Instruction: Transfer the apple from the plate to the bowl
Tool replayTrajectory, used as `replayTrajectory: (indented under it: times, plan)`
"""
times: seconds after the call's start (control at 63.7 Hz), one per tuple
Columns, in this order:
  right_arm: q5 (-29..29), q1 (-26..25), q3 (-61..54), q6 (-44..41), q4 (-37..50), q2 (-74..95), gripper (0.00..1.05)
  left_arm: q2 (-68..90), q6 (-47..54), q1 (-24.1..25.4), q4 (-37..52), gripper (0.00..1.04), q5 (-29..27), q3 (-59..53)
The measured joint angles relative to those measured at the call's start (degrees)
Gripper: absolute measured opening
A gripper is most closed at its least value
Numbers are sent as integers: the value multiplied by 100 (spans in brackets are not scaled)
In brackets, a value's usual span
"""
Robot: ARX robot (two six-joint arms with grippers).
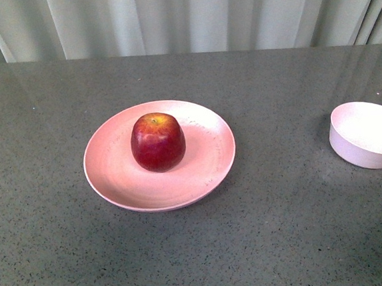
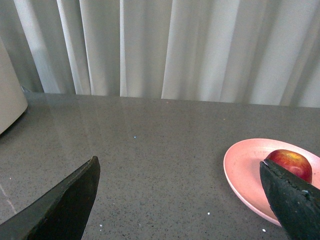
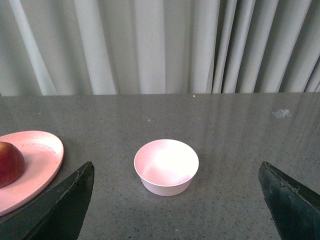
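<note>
The dark-red apple [image 1: 157, 142] sits upright in the middle of the wide pink plate [image 1: 113, 173] at the table's centre. The small pale bowl [image 1: 367, 134] stands empty at the right edge of the front view. Neither arm shows in the front view. My left gripper [image 2: 180, 172] is open and empty over bare table, with the plate [image 2: 245, 170] and apple [image 2: 290, 162] beside one finger. My right gripper [image 3: 176, 172] is open and empty, with the bowl [image 3: 166, 166] ahead between its fingers; the plate [image 3: 35, 160] and apple [image 3: 10, 162] lie off to one side.
The grey speckled table [image 1: 286, 242] runs back to pale pleated curtains [image 1: 186, 16]. A pale rounded object [image 2: 10, 95] stands at the edge of the left wrist view.
</note>
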Motion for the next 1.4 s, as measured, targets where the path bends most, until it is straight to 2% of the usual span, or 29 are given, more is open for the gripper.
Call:
replayTrajectory:
  times: [0.047, 0.157, 0.283, 0.346, 0.455, 0.66, 1.209, 1.335, 1.398]
  plan:
    - [-280, -273, 105, -87, 282, 442, 96, 0, 0, 0, 0, 96, 0, 0]
    - [-503, -654, 474, -240, 1196, 1432, 96, 0, 0, 0, 0, 96, 0, 0]
    - [-391, -879, 1036, -450, 2509, 3126, 96, 0, 0, 0, 0, 96, 0, 0]
    - [-210, -905, 1547, -599, 3285, 4553, 96, 0, 0, 0, 0, 96, 0, 0]
    - [-46, -841, 2210, -772, 3670, 6059, 96, 0, 0, 0, 0, 96, 0, 0]
    - [175, -531, 2920, -881, 3646, 7643, 96, -2, 0, 0, 0, 96, 0, 0]
    - [734, -160, 3998, -234, 3220, 9108, 96, 0, 0, 0, 0, 96, 0, 0]
    - [813, -83, 4140, -140, 3141, 9278, 88, 0, 0, 0, 0, 96, 0, 0]
    - [879, -39, 4207, -107, 3117, 9348, 79, 0, 0, 0, 0, 96, 0, 0]
